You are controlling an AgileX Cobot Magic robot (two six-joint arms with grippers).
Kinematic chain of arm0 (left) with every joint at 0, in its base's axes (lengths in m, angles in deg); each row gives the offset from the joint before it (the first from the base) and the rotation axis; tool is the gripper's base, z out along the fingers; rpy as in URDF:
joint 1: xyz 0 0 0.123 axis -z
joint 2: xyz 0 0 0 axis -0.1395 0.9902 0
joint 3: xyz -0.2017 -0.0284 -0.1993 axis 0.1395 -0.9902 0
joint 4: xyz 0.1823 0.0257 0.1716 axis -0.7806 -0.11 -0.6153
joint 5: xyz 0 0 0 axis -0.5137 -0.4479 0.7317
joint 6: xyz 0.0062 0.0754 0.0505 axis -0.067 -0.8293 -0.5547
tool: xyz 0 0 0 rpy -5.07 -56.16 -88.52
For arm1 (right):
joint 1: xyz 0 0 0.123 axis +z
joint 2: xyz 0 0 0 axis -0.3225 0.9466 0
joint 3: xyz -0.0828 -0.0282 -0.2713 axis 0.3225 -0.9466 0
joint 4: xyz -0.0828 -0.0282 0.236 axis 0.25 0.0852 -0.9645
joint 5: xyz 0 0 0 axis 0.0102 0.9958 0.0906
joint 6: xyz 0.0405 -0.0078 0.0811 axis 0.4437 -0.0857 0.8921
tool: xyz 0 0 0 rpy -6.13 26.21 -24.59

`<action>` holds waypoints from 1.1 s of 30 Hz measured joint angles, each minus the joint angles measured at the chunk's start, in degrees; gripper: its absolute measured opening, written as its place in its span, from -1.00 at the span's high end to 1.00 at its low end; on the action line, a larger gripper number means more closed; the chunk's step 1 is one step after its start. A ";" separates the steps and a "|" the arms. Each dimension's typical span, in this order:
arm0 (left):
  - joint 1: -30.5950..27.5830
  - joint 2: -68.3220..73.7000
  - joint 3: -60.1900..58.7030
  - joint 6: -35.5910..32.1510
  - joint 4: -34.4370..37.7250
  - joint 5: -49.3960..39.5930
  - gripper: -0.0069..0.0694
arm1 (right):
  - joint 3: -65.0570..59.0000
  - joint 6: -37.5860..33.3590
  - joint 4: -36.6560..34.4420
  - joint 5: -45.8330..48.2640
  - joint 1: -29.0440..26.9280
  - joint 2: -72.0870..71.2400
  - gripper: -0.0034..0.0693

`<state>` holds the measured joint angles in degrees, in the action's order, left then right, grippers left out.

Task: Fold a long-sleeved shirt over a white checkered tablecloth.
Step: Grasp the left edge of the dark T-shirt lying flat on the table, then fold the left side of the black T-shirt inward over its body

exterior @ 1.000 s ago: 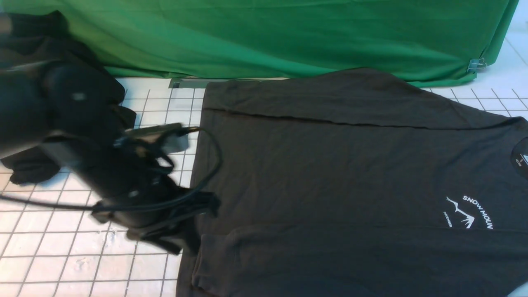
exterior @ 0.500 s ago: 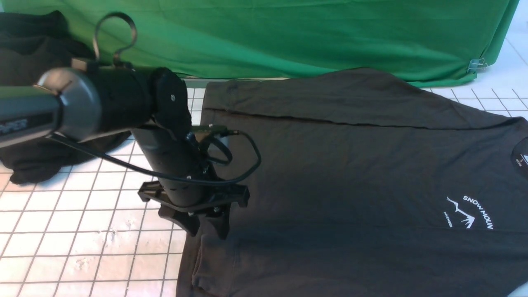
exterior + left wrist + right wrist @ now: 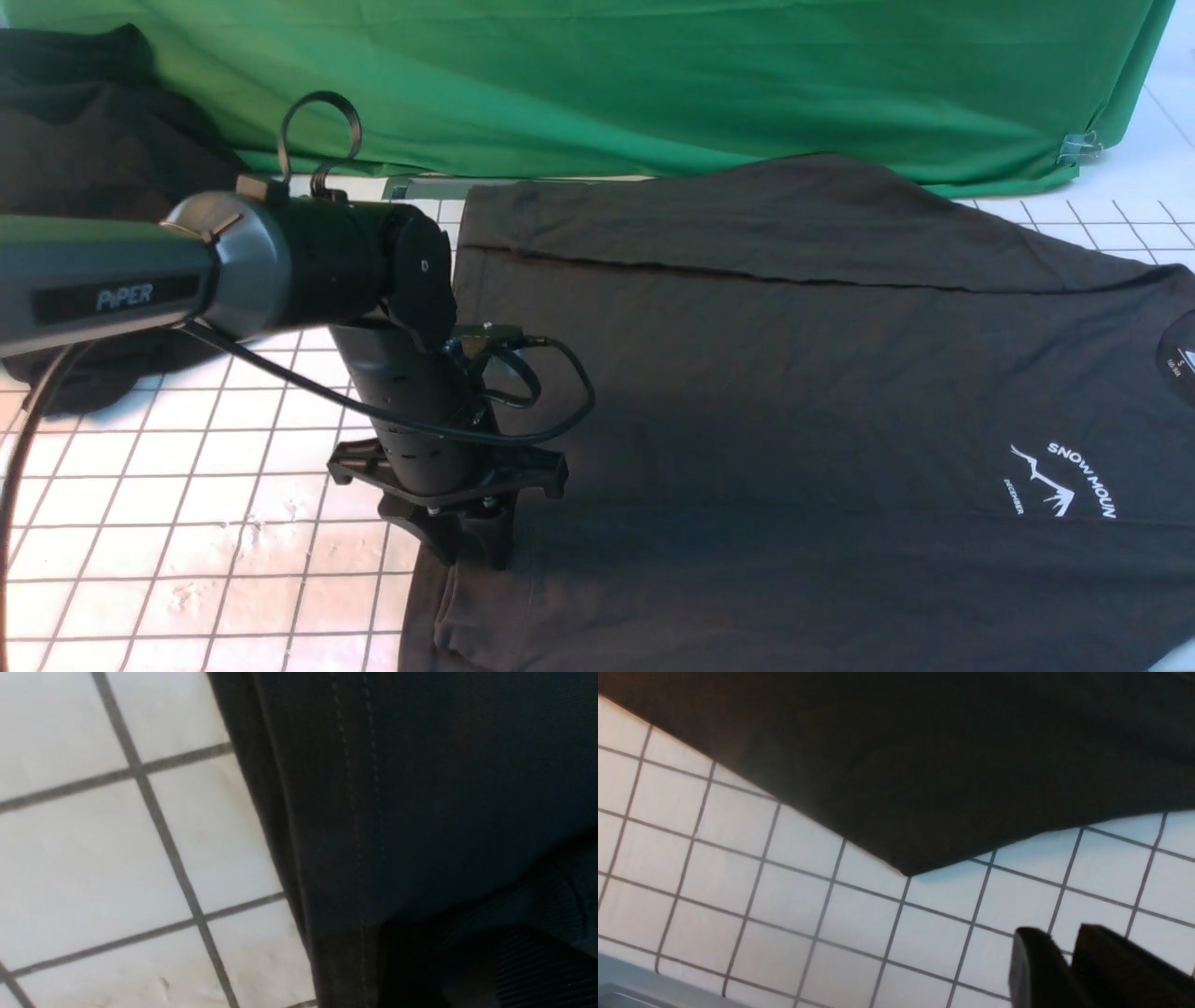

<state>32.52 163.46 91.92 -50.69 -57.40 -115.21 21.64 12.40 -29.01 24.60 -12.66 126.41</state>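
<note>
The long-sleeved shirt [image 3: 794, 392] lies flat on the white checkered tablecloth [image 3: 187, 523], sleeves folded in, its white mountain print [image 3: 1060, 481] at the right. My left gripper [image 3: 467, 551] points straight down onto the shirt's left hem [image 3: 355, 826]. One ribbed finger pad [image 3: 537, 970] rests on dark fabric, and the gap between the fingers is too dark to read. My right gripper [image 3: 1057, 933] hovers over bare tablecloth [image 3: 784, 905] near a corner of the shirt [image 3: 924, 765]. Its jaws stand a little apart with nothing between them. It is outside the front view.
A green fabric sheet [image 3: 653, 84] hangs along the back, with a metal clip [image 3: 1078, 145] at its right end. A lumpy black cloth [image 3: 84, 112] lies at the back left behind the left arm. A grey table edge [image 3: 644, 984] shows past the tablecloth.
The left arm swung in from the left and came down, bringing its gripper onto the shirt's left hem. The shirt has not moved.
</note>
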 joint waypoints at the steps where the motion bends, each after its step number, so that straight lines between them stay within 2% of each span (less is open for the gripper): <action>1: 0.00 0.00 0.00 0.00 0.00 0.00 0.09 | 0.00 0.00 0.00 0.00 0.00 0.00 0.57; 5: 0.00 0.00 0.00 0.00 -0.06 0.00 0.23 | 0.00 0.00 0.00 0.00 0.00 0.00 0.56; 7: 0.00 0.12 0.00 0.00 0.05 0.00 0.46 | 0.00 0.00 0.00 0.00 0.00 0.00 0.54; 8: 0.00 0.12 0.00 0.00 0.11 0.00 0.50 | 0.00 0.00 0.00 0.00 0.00 0.00 0.54; 9: 0.00 0.12 0.03 0.00 0.56 -0.28 0.65 | 0.00 0.00 0.00 0.00 0.00 0.00 0.53; 11: 0.00 -0.14 0.14 -0.55 1.65 -1.58 0.76 | 0.00 0.00 0.00 0.00 0.00 0.00 0.53; 19: 0.00 -7.86 4.79 -2.42 4.39 -5.38 0.78 | 0.00 0.05 -0.38 0.00 0.00 0.00 0.50; 23: -0.60 -9.78 13.40 -1.74 3.62 -8.59 0.78 | 0.00 0.05 -0.70 0.11 0.00 0.00 0.48; 33: -8.45 -0.69 31.52 1.12 4.00 -8.00 0.78 | 0.00 0.01 -0.89 0.16 0.00 0.00 0.45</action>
<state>24.07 162.77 123.44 -49.56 -53.39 -123.21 21.64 12.41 -29.90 24.75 -12.66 126.41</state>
